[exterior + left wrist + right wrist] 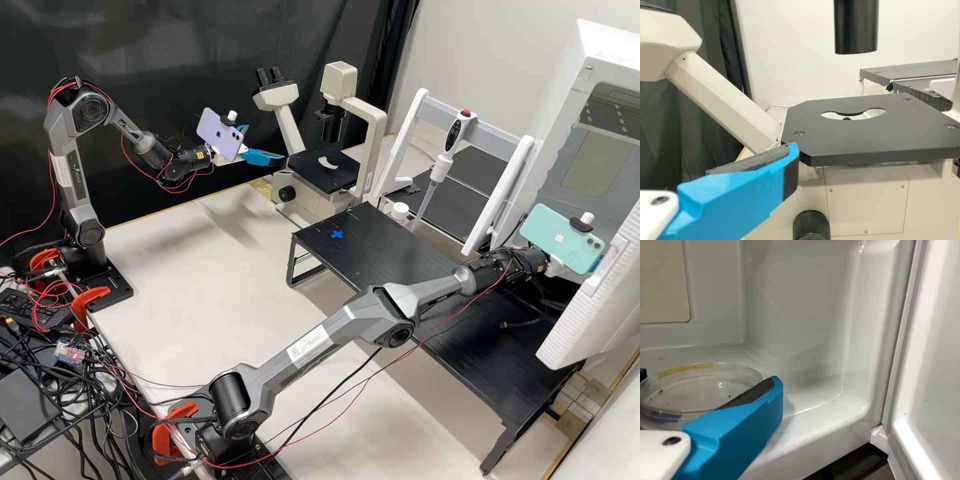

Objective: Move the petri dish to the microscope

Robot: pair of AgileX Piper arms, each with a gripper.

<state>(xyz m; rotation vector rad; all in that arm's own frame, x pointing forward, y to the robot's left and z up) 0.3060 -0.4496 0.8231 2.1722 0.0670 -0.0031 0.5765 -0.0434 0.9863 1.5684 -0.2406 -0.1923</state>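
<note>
My left gripper (267, 143) stands open beside the microscope stage (310, 172) in the high view. In the left wrist view, one blue finger of the left gripper (715, 150) shows near the corner of the bare black stage (865, 140), below the condenser tube. The right gripper (603, 256) is mostly hidden behind the phone at the white cabinet's opening. In the right wrist view, the clear round petri dish (695, 390), with yellow and blue marks on its rim, lies between both pads of the right gripper (707, 380), which is shut on it at the cabinet's edge.
A black raised platform (400, 260) runs between the microscope and the white cabinet (587, 53). Behind it are a pipette (441, 167) on a white stand and a small white-capped bottle (399, 212). The open cabinet door (930, 365) stands close to the right gripper.
</note>
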